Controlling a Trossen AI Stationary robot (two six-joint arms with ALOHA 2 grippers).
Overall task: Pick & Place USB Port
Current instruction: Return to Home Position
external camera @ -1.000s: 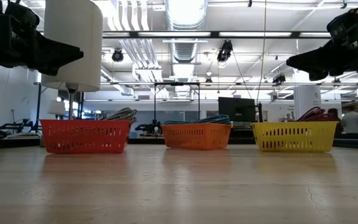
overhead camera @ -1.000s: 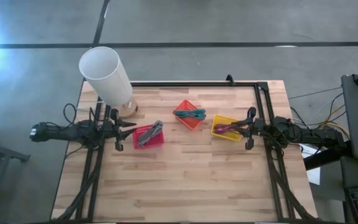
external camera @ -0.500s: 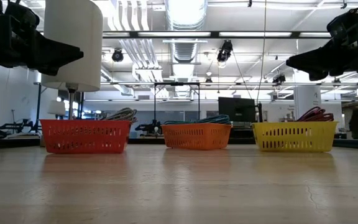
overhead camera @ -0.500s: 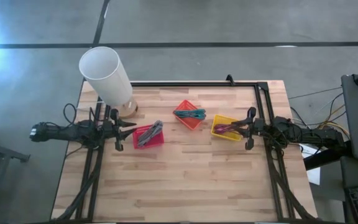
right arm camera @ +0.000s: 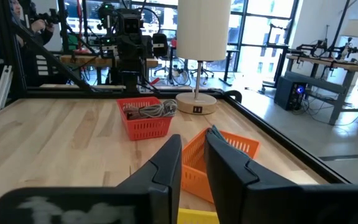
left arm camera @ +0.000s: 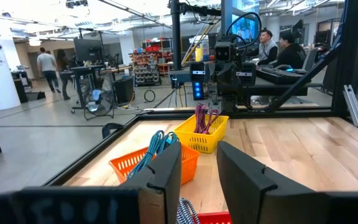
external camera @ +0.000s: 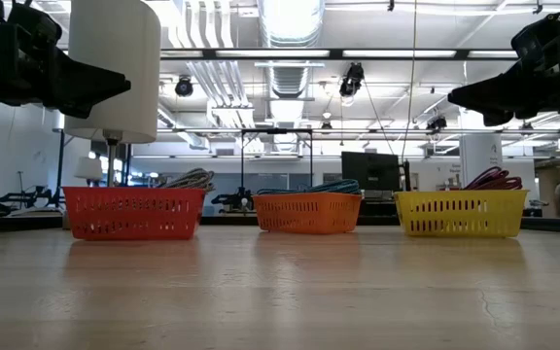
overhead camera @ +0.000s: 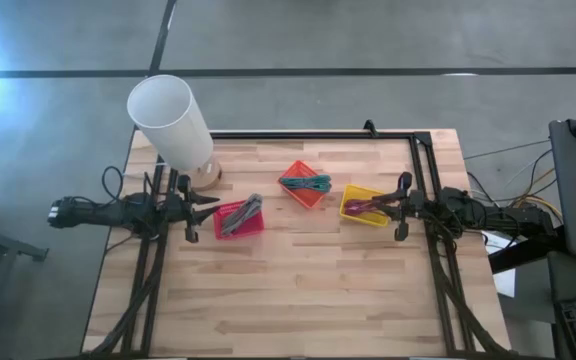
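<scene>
Three small baskets stand on the wooden table, each holding bundled cables. The red basket (overhead camera: 236, 219) has grey cables, the orange basket (overhead camera: 305, 186) teal ones, and the yellow basket (overhead camera: 364, 206) purple-red ones. My left gripper (overhead camera: 211, 204) hovers above the table just left of the red basket, open by a narrow gap (left arm camera: 199, 155) and empty. My right gripper (overhead camera: 382, 206) hovers over the yellow basket's right part, also slightly open (right arm camera: 192, 146) and empty. In the low view both arms hang high: the left arm (external camera: 56, 78) and the right arm (external camera: 508, 87).
A lamp with a white shade (overhead camera: 171, 120) stands on its round base (overhead camera: 206, 173) at the table's far left, just behind the red basket. A black frame (overhead camera: 368, 133) runs along the far and right edges. Bare wood (overhead camera: 298, 290) fills the near half.
</scene>
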